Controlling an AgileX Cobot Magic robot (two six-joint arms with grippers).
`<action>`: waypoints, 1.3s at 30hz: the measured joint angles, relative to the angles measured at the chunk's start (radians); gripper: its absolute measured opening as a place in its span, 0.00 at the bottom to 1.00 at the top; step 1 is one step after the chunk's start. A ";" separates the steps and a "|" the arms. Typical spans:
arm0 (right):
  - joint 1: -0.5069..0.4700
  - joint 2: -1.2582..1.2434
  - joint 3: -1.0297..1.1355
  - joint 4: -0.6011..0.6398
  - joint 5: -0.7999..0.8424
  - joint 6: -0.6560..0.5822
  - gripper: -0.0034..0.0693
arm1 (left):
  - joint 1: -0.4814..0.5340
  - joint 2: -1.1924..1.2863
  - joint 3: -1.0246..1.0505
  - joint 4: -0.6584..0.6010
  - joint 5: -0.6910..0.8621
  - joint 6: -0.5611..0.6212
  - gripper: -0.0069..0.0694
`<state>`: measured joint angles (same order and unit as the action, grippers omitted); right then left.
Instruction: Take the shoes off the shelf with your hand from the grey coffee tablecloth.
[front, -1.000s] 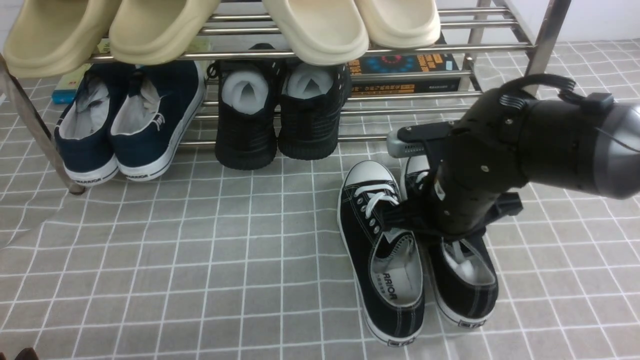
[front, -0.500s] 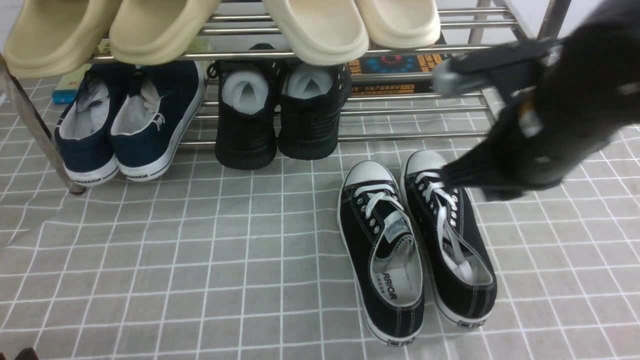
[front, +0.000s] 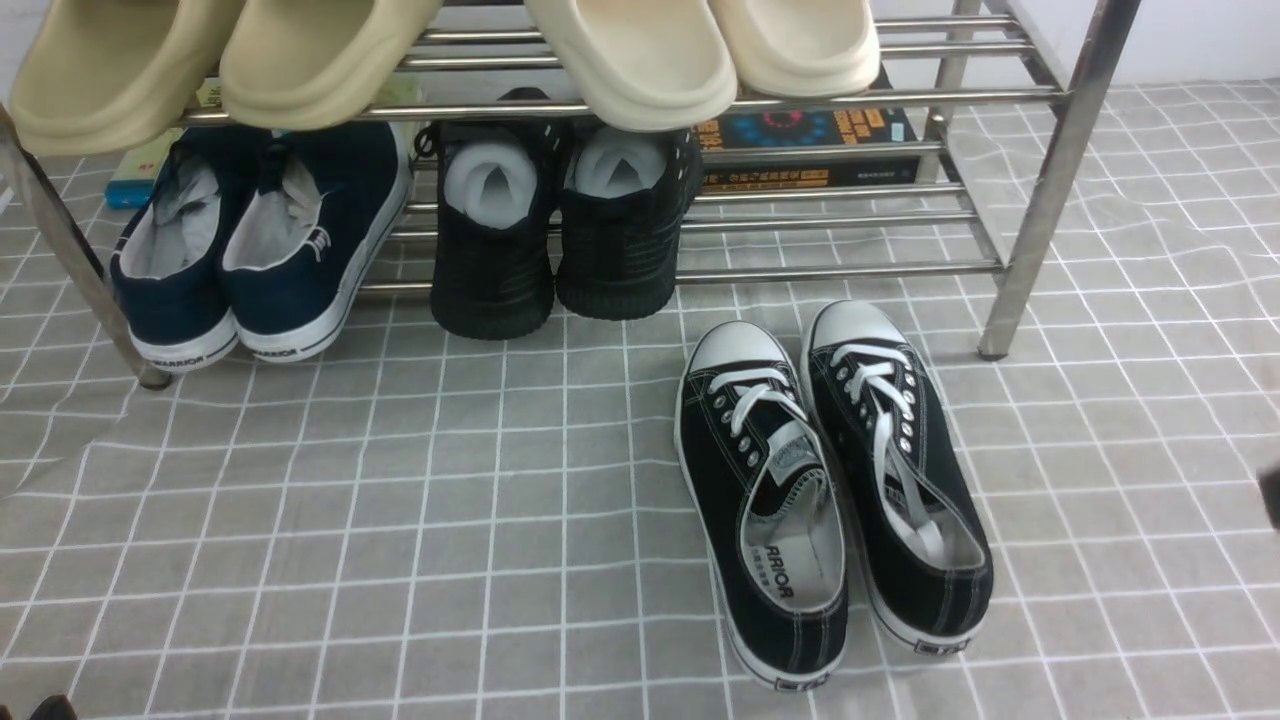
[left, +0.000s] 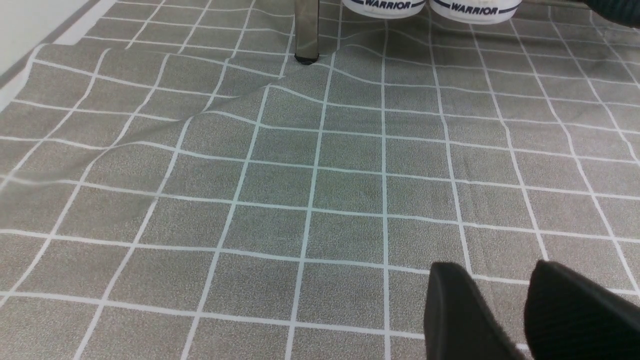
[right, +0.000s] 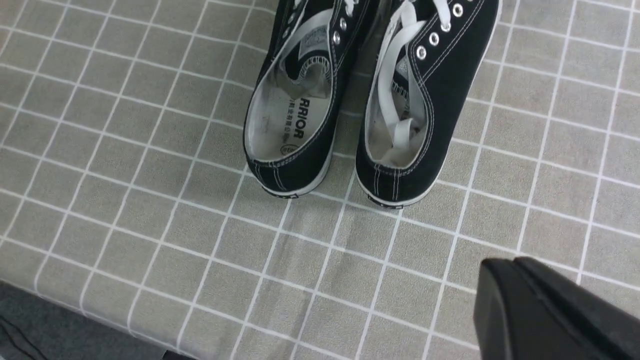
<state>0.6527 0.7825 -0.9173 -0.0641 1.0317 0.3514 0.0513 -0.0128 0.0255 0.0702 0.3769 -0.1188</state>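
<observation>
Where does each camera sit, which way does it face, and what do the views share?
Front view: between the arms, looking forward and down at the shoe rack and black canvas sneakers; dark bits of robot at both side edges.
Left wrist view: on the left wrist, facing a rack leg over the gridded cloth; dark jaws show.
Right wrist view: on the right wrist, looking down at the sneakers' heels; dark jaws show.
Front and right wrist views share the sneakers.

Upper left of the front view, a pair of navy slip-on sneakers with white soles (front: 290, 240) sits side by side; right of them, all-black knit shoes stuffed with white paper (front: 500, 270). Cream clog-style shoes (front: 640, 60) line the top edge, and there's a black book with orange lettering (front: 810, 173), upper right of centre!
</observation>
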 joint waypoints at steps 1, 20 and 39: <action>0.000 -0.048 0.074 0.000 -0.048 -0.011 0.03 | 0.000 0.000 0.000 0.000 0.000 0.000 0.41; 0.000 -0.285 0.478 0.000 -0.675 -0.095 0.04 | 0.000 0.000 0.000 0.000 0.000 0.000 0.41; -0.093 -0.421 0.672 0.176 -0.774 -0.351 0.07 | 0.000 0.000 0.000 0.000 0.000 0.000 0.41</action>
<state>0.5594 0.3614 -0.2456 0.1120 0.2576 0.0000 0.0513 -0.0128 0.0255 0.0702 0.3769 -0.1188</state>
